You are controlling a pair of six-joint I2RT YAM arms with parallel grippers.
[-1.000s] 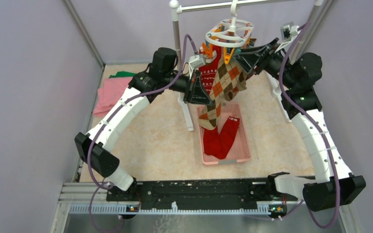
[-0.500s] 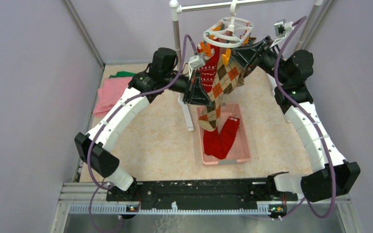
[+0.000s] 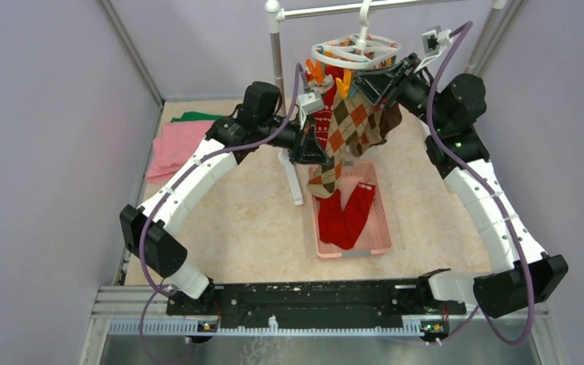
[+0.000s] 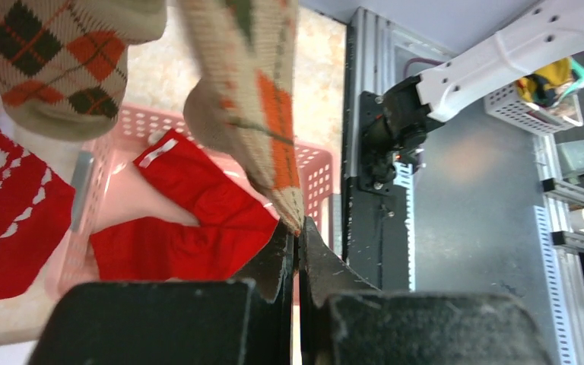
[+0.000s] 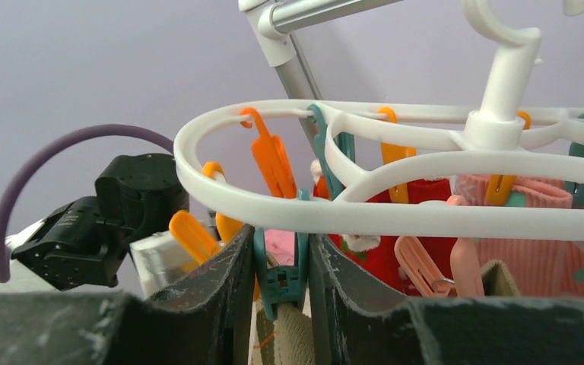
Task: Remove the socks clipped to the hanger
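Squeezing a teal peg [image 5: 280, 277] in the narrowed right pincer [image 5: 281, 266], hanger [image 5: 274, 205] rim just above — pinching the edge of the soft, likely light argyle sock [image 4: 251, 99] in the shut left pincer [image 4: 296, 243].

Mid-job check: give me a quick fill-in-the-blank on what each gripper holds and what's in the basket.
The peg squeezed by the right gripper is ____ in colour.
The left gripper is shut on the argyle sock, above a basket coloured ____.
The socks lying in that basket are ____.
Missing words: teal, pink, red.
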